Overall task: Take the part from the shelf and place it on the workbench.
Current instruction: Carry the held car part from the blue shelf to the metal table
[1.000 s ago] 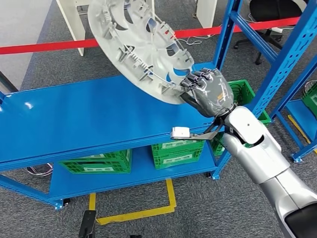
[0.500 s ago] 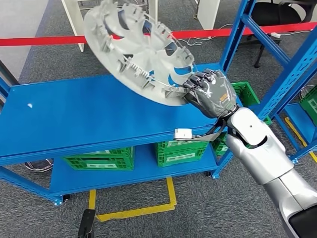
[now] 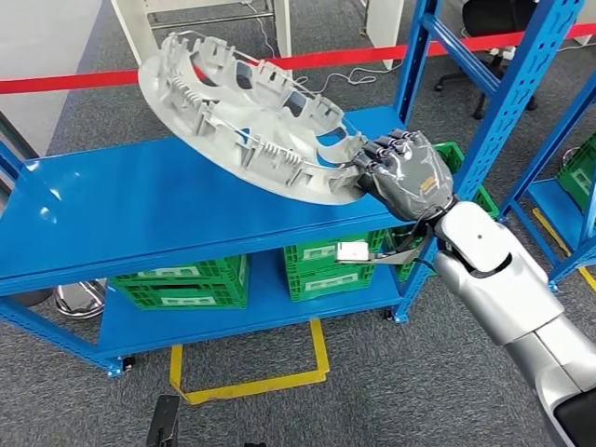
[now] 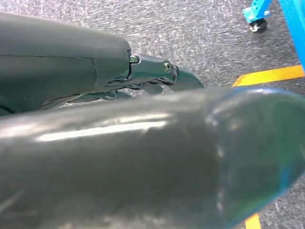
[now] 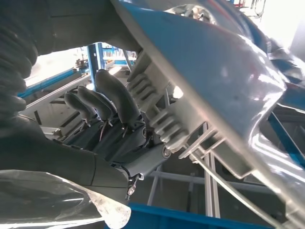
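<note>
- The right hand (image 3: 406, 173) grips the rim of the part (image 3: 250, 116), a grey wheel cover with its ribbed back turned up.
- The part hangs tilted above the shelf (image 3: 141, 219), its low edge at the hand near the shelf's right end, its high edge toward the back.
- In the right wrist view, dark fingers (image 5: 114, 98) curl over the part's (image 5: 216, 71) rim from one side and the thumb presses from the other.
- The left hand (image 4: 151, 157) is a close grey blur in its wrist view; whether it is apart or together cannot be told.
- Crates (image 3: 186, 284), green, sit on the lower level under the shelf; their white labels are too small to read.
- An orange mark on the back of the right hand cannot be read either.
- A red tape (image 3: 63, 82) runs behind the shelf, and yellow lines (image 3: 260, 382) mark the floor in front of it.
- Against 1.0 s ago, the part lies flatter and lower toward the shelf, its far edge now fully in frame.
- The whole scene has also shifted, so the camera has moved; the grip looks the same.
</note>
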